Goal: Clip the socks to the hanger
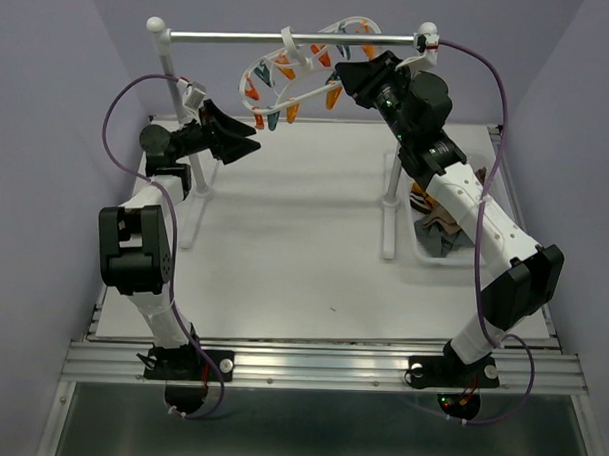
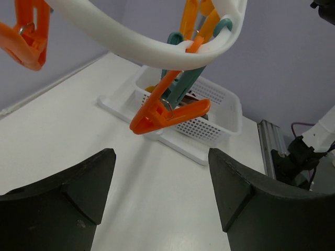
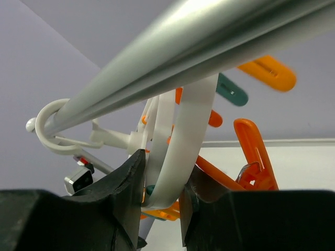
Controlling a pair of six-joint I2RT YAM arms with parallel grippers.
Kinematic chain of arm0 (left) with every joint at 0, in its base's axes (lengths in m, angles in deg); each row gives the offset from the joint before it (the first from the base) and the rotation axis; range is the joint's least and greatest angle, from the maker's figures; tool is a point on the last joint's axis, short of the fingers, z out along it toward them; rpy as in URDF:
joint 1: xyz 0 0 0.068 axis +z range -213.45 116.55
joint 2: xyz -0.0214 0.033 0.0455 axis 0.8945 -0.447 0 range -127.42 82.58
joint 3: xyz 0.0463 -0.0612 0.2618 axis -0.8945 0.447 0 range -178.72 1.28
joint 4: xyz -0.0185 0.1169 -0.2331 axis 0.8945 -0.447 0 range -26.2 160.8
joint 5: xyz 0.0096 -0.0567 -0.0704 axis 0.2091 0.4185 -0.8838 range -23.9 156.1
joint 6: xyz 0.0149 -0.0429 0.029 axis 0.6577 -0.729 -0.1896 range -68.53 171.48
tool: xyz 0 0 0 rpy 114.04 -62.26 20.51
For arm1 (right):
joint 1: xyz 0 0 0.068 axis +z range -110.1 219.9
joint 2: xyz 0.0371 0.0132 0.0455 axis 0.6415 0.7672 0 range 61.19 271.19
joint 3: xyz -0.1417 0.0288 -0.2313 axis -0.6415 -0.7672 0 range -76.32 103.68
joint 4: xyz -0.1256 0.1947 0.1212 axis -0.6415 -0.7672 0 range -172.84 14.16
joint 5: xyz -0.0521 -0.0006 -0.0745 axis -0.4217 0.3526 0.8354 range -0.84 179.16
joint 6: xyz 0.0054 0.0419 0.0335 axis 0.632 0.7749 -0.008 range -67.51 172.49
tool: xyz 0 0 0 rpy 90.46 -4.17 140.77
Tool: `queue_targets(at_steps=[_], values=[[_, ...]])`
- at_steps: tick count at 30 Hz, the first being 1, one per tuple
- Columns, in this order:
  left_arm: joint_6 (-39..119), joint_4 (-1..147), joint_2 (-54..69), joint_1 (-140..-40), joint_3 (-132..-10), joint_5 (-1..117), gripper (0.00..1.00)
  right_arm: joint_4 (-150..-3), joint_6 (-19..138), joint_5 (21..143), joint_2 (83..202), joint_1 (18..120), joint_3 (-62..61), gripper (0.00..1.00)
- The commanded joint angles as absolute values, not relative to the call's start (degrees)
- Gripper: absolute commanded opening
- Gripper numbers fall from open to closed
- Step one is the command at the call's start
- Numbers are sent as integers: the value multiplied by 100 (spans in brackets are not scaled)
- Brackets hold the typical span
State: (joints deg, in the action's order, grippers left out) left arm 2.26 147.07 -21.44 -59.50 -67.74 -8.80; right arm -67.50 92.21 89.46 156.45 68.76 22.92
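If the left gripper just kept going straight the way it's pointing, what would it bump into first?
Probably the orange clip dangling from the hanger, though depth is unclear.

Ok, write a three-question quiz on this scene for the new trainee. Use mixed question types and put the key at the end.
1. True or false: the left gripper holds one of the socks.
2. Pick one. The right gripper is shut on: A the white ring of the hanger; B a sock; C nothing.
3. Fill the gap: the socks lie in a white ___.

Key
1. False: its fingers stand apart with nothing between them.
2. A
3. basket
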Motion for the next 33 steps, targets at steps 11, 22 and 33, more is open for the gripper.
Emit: queue_targets(at_steps=[11, 22, 33], values=[[576, 18989, -1269, -6011, -6412, -686, 83, -7083, 9089, 8248, 15488, 6917, 2088, 27], [1025, 18989, -1366, -6019, -6649, -659, 82, -7126, 9230, 7994, 15532, 6917, 2097, 25], [1219, 18971, -979, -6019, -6465, -1160, 82, -7153, 9186, 8143, 15435, 6917, 2071, 24]])
